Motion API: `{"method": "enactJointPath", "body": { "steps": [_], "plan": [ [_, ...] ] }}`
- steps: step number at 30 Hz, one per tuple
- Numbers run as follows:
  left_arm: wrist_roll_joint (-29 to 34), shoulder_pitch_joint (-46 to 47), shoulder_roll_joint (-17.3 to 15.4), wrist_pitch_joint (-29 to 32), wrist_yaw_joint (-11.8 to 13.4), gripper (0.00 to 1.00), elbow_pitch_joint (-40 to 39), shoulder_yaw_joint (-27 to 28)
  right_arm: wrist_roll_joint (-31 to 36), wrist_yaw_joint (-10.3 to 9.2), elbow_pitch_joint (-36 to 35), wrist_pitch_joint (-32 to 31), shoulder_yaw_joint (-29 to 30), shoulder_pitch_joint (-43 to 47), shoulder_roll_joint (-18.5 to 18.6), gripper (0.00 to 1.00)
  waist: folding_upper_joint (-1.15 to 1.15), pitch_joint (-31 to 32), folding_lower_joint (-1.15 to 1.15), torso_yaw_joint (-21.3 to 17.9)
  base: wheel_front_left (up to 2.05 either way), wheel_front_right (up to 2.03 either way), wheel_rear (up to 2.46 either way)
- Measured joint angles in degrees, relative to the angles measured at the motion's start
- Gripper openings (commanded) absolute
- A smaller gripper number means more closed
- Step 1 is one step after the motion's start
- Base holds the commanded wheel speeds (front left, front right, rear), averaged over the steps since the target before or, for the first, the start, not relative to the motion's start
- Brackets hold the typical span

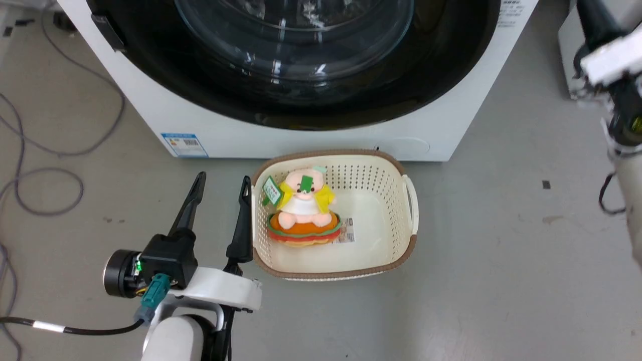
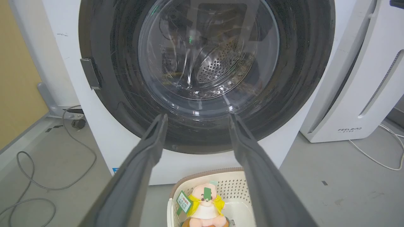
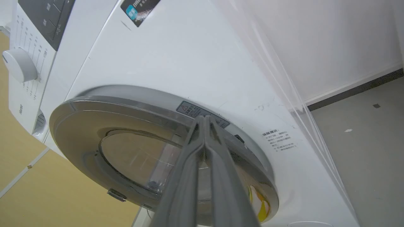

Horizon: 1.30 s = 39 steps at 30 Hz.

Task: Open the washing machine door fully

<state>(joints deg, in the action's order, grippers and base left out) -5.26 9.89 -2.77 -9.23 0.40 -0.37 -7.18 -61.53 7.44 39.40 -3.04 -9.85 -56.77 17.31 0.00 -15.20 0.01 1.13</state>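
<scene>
The washing machine door (image 1: 311, 108) is a glossy black ring around a bulging glass window, and it lies closed against the white machine front. My left gripper (image 1: 223, 183) hovers low over the floor in front of it, open and holding nothing. In the left wrist view that gripper (image 2: 196, 118) points at the door (image 2: 208, 53), whose handle tab (image 2: 90, 72) sits on the rim's left side. My right gripper (image 3: 205, 118) is shut on nothing, its tips at the edge of the door (image 3: 94, 126) by a warning sticker. The right forearm (image 1: 622, 100) shows at the head view's right edge.
A cream basket (image 1: 409, 200) holding a plush toy (image 1: 303, 210) stands on the floor just below the door, right of my left gripper. Grey cables (image 1: 50, 190) lie at the left. A white FEELBIR appliance (image 2: 356, 94) stands to the machine's right.
</scene>
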Motion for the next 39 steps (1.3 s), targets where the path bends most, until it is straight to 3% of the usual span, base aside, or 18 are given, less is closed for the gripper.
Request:
{"method": "enactJointPath", "body": {
  "steps": [20, 39],
  "plan": [
    [-2.1, 4.1, 0.0, -2.4, 0.8, 1.00, -1.4, -2.5, -8.1, 0.00, 16.1, -16.2, -11.9, -24.8, 1.9, 0.00, 0.00, -8.2, 0.00, 2.1, 0.00, 0.00, 0.00],
    [-4.5, 6.7, 0.0, -4.5, 1.7, 1.00, -1.1, -5.0, -21.0, -0.01, 19.2, -37.4, -20.1, -33.3, 6.3, 0.00, 0.00, -10.8, 0.00, 2.7, 0.00, 0.00, 0.00]
  ]
}}
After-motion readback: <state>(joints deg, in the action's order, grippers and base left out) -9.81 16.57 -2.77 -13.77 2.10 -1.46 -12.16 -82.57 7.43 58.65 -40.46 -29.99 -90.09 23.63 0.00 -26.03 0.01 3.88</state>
